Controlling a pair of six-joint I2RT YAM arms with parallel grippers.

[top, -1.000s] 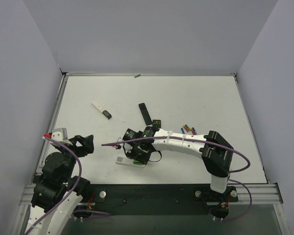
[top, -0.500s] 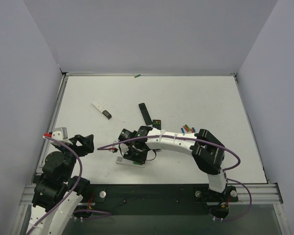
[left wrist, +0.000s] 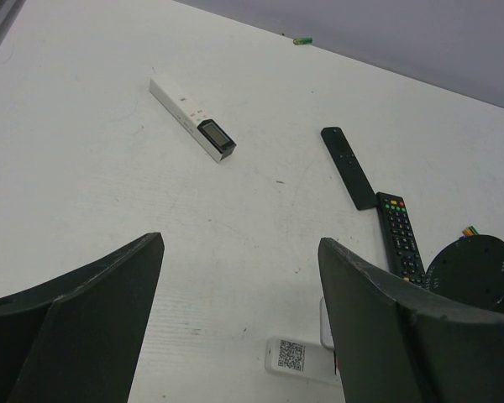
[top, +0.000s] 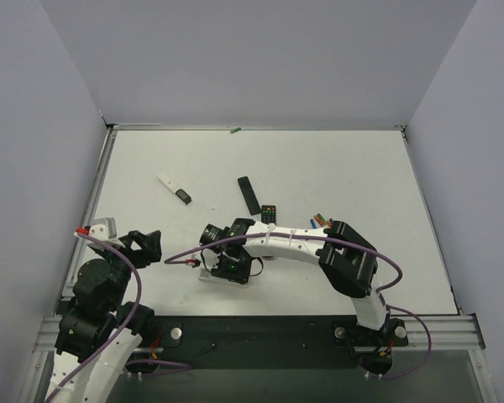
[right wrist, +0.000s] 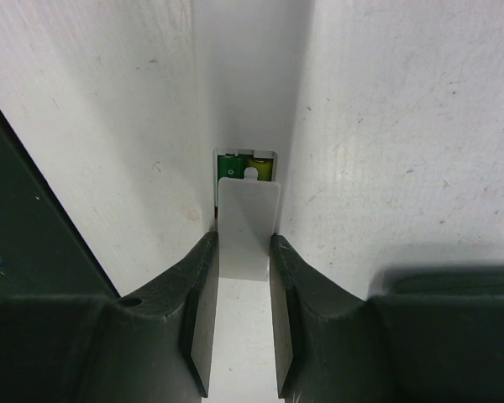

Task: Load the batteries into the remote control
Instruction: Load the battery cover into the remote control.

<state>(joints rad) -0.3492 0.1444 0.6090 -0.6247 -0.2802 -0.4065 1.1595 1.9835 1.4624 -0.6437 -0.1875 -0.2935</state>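
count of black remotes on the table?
2. Slim black remote at mid-table; black remote with coloured buttons just right of its near end. The right arm could hide more.

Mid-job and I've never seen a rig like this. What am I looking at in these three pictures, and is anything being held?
The left arm and right arm are robot arms bolted at the near edge of the table. Each ends in a two-finger pincer. The top picture looks down from behind them. The other two come from wrist cameras.

The left pincer is open and empty. The right pincer is shut on a thin white panel, apparently the battery cover, over the white remote control.

Elsewhere lie a white strip with a dark end, a slim black remote, a black remote with coloured buttons, and loose batteries.
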